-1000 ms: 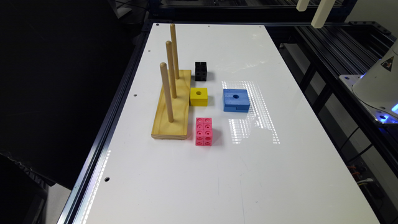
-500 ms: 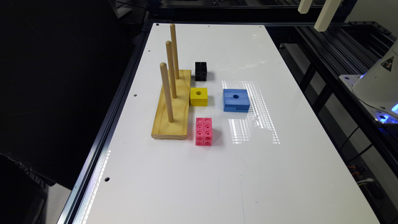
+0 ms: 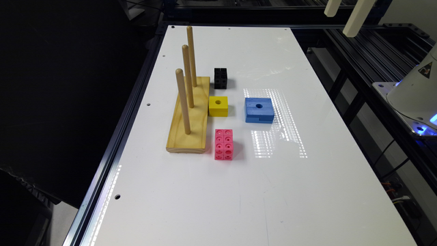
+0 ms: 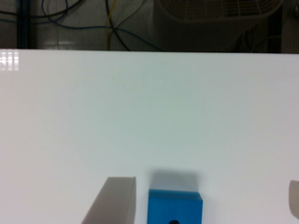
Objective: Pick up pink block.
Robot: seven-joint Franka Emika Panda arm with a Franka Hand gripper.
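Near the middle of the tabletop: the pink block lies flat, just beside the wooden peg stand, on the exterior view's right of the stand's near end.
Block contact: untouched; no part of the arm is near it.
Neighbours: a yellow block sits beyond the pink block; a black cube sits farther on; a blue block sits toward the exterior view's right of the yellow one. All four stand apart from each other.
Tool position: the tool hangs high above the exterior view's right side of the tabletop, well apart from the pink block. In the wrist view the blue block lies between the two fingers.
Tool state: released; the fingers stand wide apart with nothing between them but the view down to the tabletop.
Progress: judged at the start. Approach, descent, closing and lift all remain.
Next move, as a judgement: travel across toward the pink block, then align over its narrow width.
Surface: white, glossy and flat, with bright reflections near the blue block and small holes along the edge.
Room: dark aluminium framing around the tabletop; cables and a pale fan housing on the floor beyond.
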